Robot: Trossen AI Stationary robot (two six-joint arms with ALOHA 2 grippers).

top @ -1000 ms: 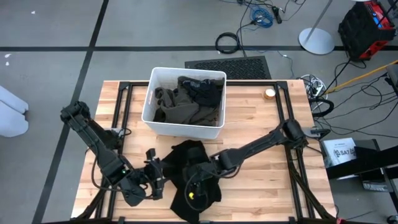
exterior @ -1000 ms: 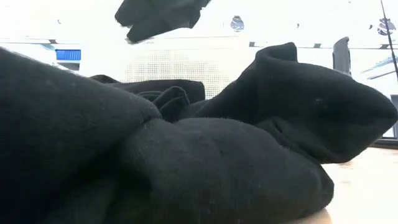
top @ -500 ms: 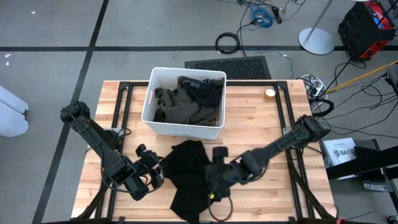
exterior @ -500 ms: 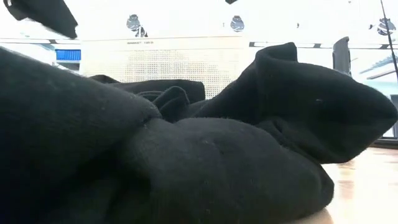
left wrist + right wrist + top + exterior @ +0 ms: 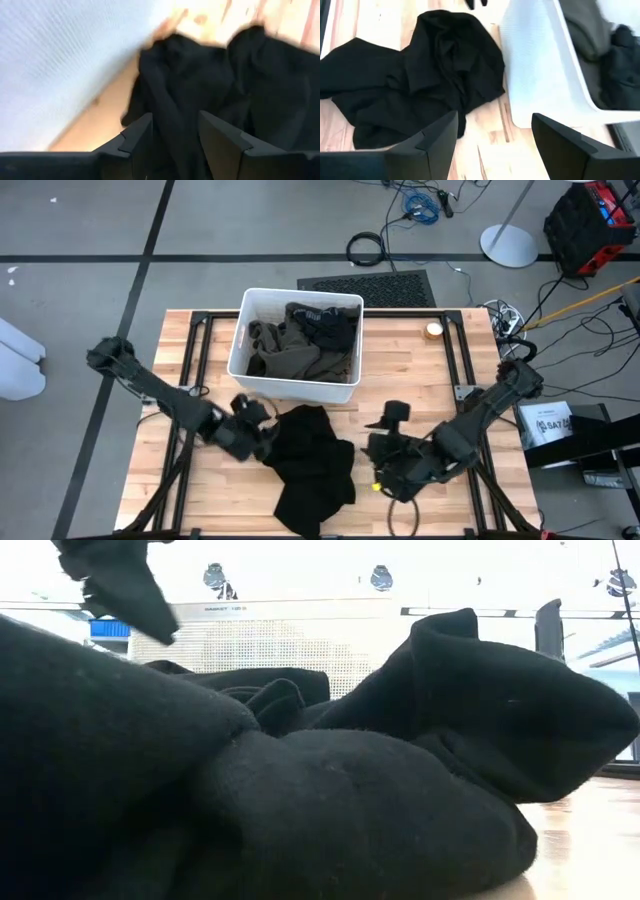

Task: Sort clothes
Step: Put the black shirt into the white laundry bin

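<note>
One black garment (image 5: 312, 465) lies near table (image 5: 470, 370) front edge. Left hand (image 5: 262, 442) at its left edge, fingers parted, not gripping. Right hand (image 5: 385, 448) open, clear. Step: grasp approach. Next: close on fabric, lift toward bin (image 5: 240, 340).

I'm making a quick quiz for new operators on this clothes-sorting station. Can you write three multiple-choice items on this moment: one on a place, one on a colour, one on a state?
1. Where does the black garment lie?
A. in the bin
B. on the table in front of the bin
C. on the floor

2. What colour is the bin?
A. white
B. red
C. blue

3. How is the right gripper?
A. shut on the garment
B. open, holding nothing
C. inside the bin

Key:
1 B, it is spread on the wooden table.
2 A, its walls are white.
3 B, its fingers stand apart over bare wood, beside the garment.
</note>
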